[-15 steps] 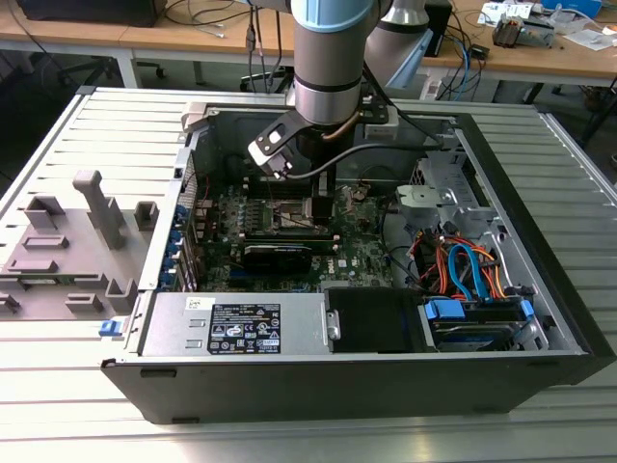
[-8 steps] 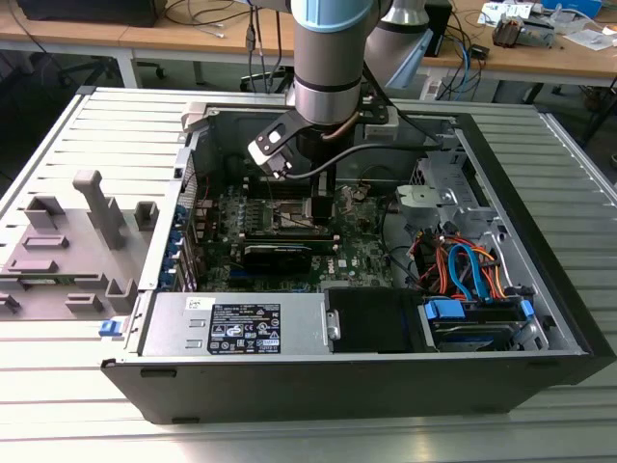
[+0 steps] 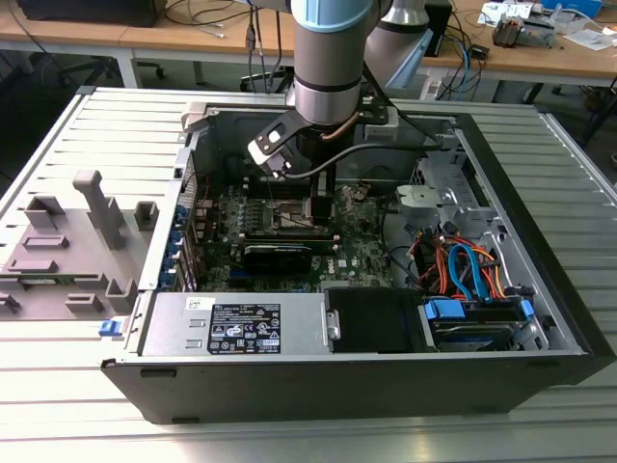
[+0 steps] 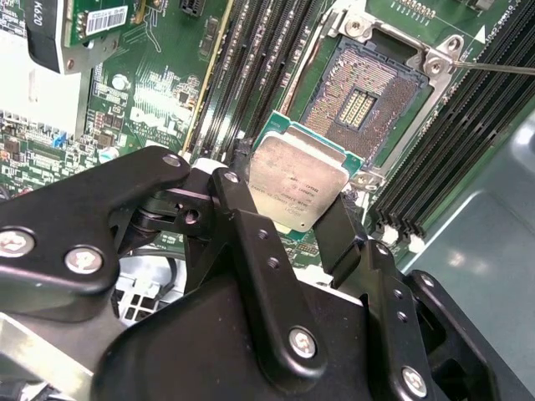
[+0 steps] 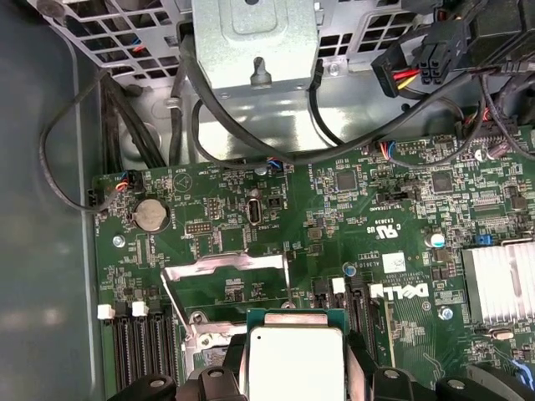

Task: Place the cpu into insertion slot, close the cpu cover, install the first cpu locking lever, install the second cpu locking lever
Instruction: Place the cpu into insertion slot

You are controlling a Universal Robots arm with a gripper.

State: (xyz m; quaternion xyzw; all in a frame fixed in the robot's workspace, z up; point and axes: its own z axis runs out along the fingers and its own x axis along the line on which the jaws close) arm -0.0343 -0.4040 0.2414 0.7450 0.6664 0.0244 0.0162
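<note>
One cpu [image 4: 297, 188] between two fingers [image 4: 241, 215], one bare insertion slot [image 4: 364, 96]

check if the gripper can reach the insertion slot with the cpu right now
Probably yes: the gripper grips the cpu near the insertion slot, which lies uncovered, and the cpu cover is swung up clear of it.
</note>
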